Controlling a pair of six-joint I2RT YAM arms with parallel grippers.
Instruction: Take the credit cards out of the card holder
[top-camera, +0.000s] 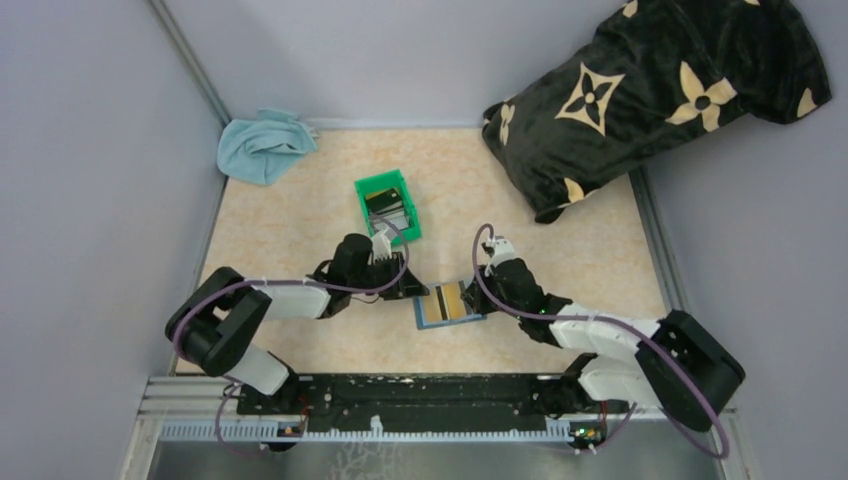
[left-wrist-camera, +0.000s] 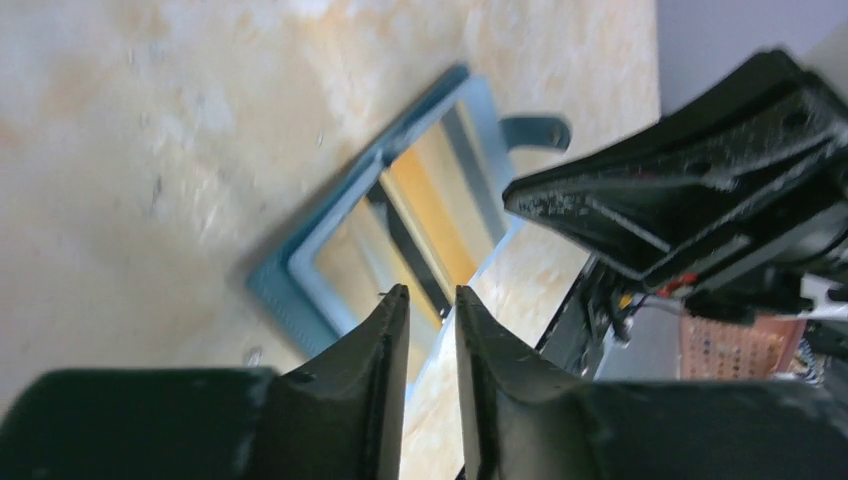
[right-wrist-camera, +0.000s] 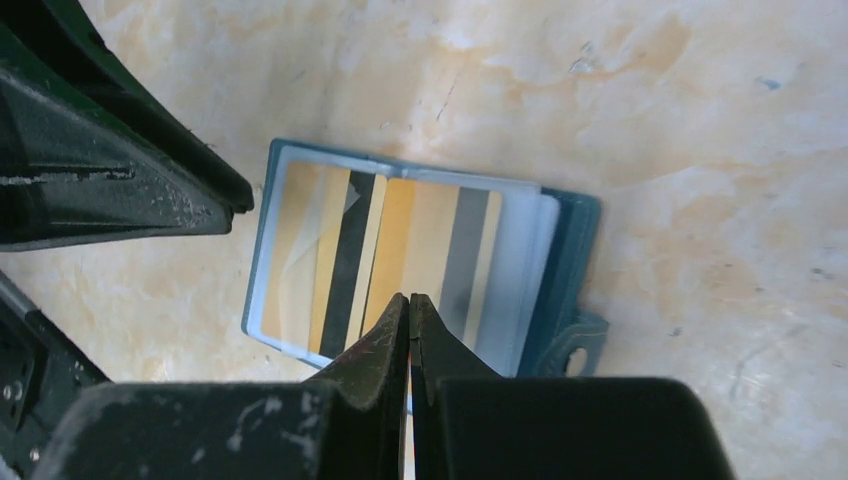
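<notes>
Card holder: a small teal-blue folding wallet with a snap tab (right-wrist-camera: 572, 260). It lies open and flat on the beige marbled worktop (top-camera: 300, 240), in the lower middle of the top view, between the two hands.
Credit cards: thin tan-gold plastic cards with black and grey stripes (right-wrist-camera: 415, 235). They sit side by side inside the clear sleeves of the wallet.
Left hand (left-wrist-camera: 432, 295): the fingers stand a little apart with nothing between them. It is just left of the wallet in the top view.
Right hand (right-wrist-camera: 409, 300): the fingers are pressed together and grip nothing. The tips are over the lower edge of the wallet in the right wrist view; I cannot tell whether they touch it.
Bin: a small green plastic box (top-camera: 360, 188), up and left of the wallet and apart from it. Flat dark and silver pieces lie in it.
Far edge: a crumpled light blue cloth (top-camera: 262, 147) in the upper left and a black pillow with tan flowers (top-camera: 660, 90) in the upper right.
</notes>
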